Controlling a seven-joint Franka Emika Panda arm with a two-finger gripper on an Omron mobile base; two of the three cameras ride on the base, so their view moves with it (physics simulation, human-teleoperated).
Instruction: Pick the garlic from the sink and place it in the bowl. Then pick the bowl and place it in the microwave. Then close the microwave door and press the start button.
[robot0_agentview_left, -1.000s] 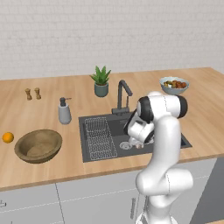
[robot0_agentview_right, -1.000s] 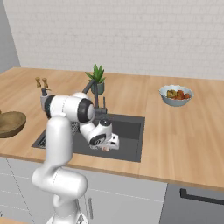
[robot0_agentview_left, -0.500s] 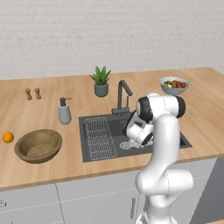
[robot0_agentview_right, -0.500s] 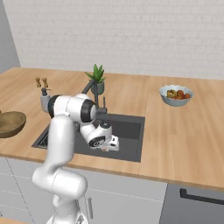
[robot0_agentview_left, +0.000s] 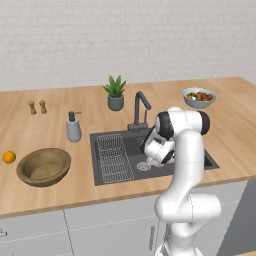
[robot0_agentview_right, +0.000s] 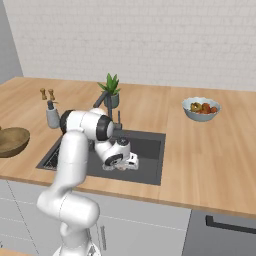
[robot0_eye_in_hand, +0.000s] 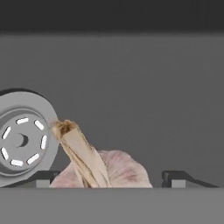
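The garlic (robot0_eye_in_hand: 111, 168), a whitish bulb with a tan stalk, lies on the floor of the dark grey sink (robot0_agentview_left: 127, 144) beside the round metal drain (robot0_eye_in_hand: 22, 140). My gripper (robot0_eye_in_hand: 110, 178) reaches down into the basin and stands open around the bulb. One fingertip (robot0_eye_in_hand: 41, 177) is on each side of it, and a gap shows at the right one. From the base the hand (robot0_agentview_left: 152, 159) hangs to the right of the drain. The brown wooden bowl (robot0_agentview_left: 43, 166) rests on the counter left of the sink. The microwave and its door are out of view.
A wire rack (robot0_agentview_left: 114, 157) fills the sink's left half and a black faucet (robot0_agentview_left: 141, 107) rises behind it. A soap dispenser (robot0_agentview_left: 73, 127), an orange (robot0_agentview_left: 8, 157), a plant (robot0_agentview_left: 115, 92), shakers (robot0_agentview_left: 37, 106) and a fruit bowl (robot0_agentview_left: 198, 97) stand on the counter.
The hand has sunk a little deeper into the sink towards the drain. Bowl and counter things have not moved.
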